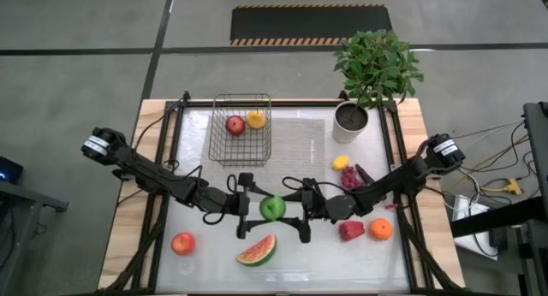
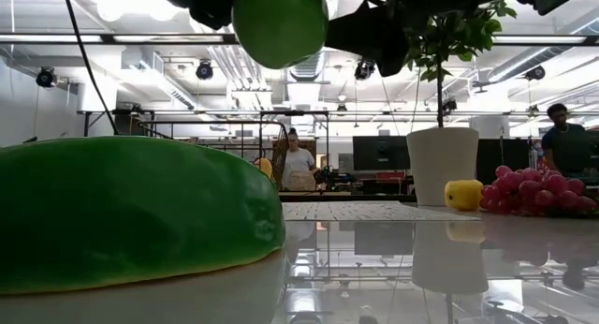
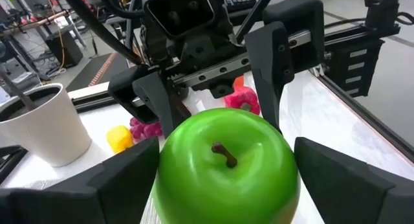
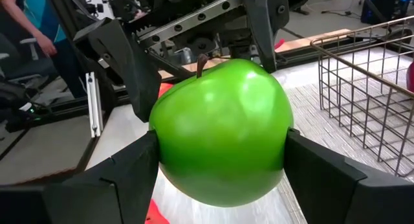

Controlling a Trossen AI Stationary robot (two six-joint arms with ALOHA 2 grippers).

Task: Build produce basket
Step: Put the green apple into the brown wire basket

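Note:
A green apple hangs in the air near the table's middle, high in the low view. My left gripper comes at it from the left and my right gripper from the right, tip to tip, each shut on it. The wire basket stands toward the far edge; inside lie a red apple and a yellow lemon. A watermelon slice rests on a cut face near the front edge and fills the lower left of the low view. My left gripper pinches the green apple's two sides between its fingers, coming level from the table's left. The apple is lifted clear, stem up and tipped toward this arm. My right gripper pinches the same apple by its sides between its fingers, level from the table's right. The apple bulges past both fingers and is clear of the table.
A white plant pot stands at the far right. Purple grapes, a small yellow fruit, a red pepper and an orange lie under the right arm. A reddish fruit lies near left. People are in the room behind.

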